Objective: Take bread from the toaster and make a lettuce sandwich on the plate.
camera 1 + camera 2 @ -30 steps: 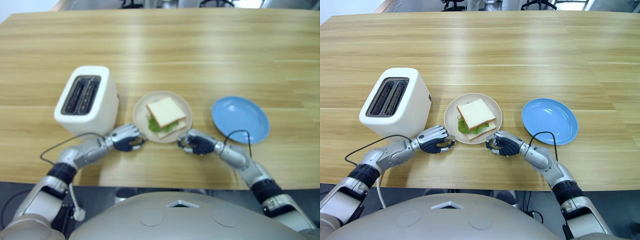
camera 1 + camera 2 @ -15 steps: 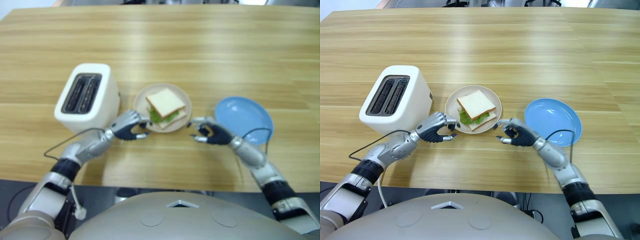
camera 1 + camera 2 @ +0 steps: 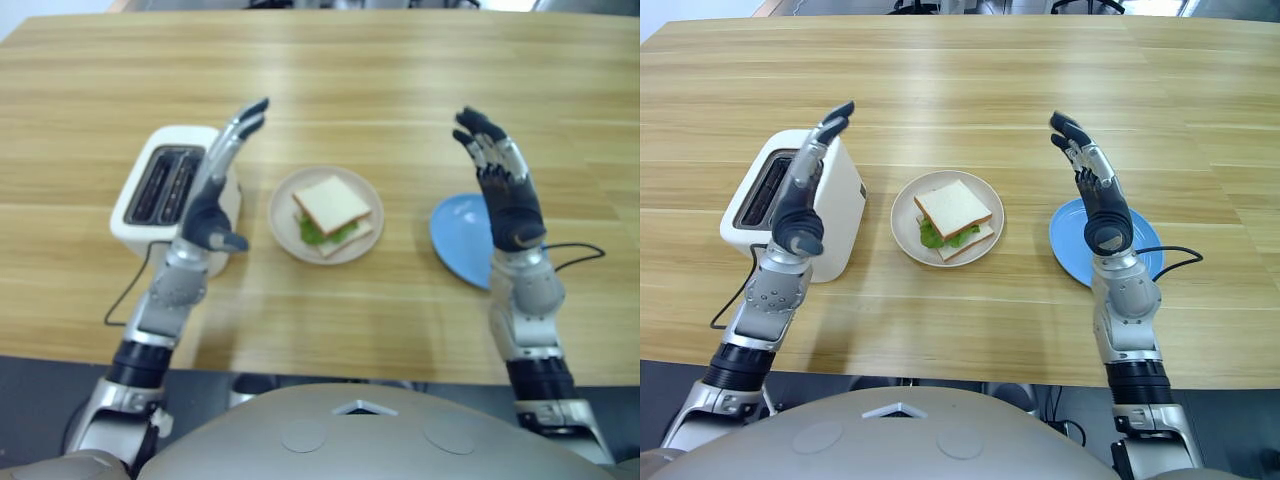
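Both arms are lifted, with the forearms rising steeply from the elbows. The left hand (image 3: 805, 195) stands upright and is seen nearly edge-on. Its fingers (image 3: 830, 125) are stretched straight and close together, its thumb juts out low beside the palm, and it holds nothing. The right hand (image 3: 1098, 195) is upright at about the same height, fingers straight and slightly fanned, and also empty. The hands are well apart.

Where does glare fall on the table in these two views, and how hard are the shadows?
Left eye view: a pale sheen runs across the far half of the table. Right eye view: the same sheen on the far boards; the plate casts only a soft, faint shadow, so the light looks diffuse.
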{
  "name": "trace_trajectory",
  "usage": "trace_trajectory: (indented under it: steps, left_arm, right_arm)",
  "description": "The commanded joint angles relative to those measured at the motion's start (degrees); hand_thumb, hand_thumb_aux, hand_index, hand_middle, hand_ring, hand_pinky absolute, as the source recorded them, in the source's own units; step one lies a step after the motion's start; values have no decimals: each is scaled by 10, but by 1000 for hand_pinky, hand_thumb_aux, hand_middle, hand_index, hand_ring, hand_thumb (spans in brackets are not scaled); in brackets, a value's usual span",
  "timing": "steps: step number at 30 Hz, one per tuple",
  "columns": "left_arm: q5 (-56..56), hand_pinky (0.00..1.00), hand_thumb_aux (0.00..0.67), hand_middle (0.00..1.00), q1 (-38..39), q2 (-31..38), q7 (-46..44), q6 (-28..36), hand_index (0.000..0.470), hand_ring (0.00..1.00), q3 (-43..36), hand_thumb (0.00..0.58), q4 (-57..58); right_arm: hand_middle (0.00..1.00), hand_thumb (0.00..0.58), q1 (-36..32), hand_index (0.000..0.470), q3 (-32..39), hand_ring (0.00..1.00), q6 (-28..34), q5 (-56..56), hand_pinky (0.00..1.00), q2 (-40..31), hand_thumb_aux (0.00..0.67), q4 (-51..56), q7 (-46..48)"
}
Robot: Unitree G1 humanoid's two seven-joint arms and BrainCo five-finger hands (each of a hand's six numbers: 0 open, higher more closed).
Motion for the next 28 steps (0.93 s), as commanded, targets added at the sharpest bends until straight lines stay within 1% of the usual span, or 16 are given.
trace_trajectory:
  steps: [1,4,7,16,28]
  left_arm:
    - [-16,0,0,0,-2,-16,-13,18,0,0,26,0,-17]
    - [-21,0,0,0,-5,-24,-22,21,0,0,40,0,-21]
    - [-21,0,0,0,-5,-30,-29,22,0,0,50,0,-21]
    - [-16,0,0,0,-5,-50,-46,20,0,0,65,0,-20]
    - [-14,0,0,0,-17,-60,-55,18,0,0,79,0,-1]
  right_arm:
    - [0,0,-13,0,-22,0,-10,-29,0,12,0,12,0]
    - [0,0,-20,0,-46,0,-24,-49,0,17,0,17,-8]
    - [0,0,-30,0,-57,0,-26,-44,0,18,0,18,-9]
    - [0,0,-35,0,-56,0,-34,-33,0,18,0,11,10]
    - [0,0,-52,0,-59,0,-31,-38,0,18,0,38,16]
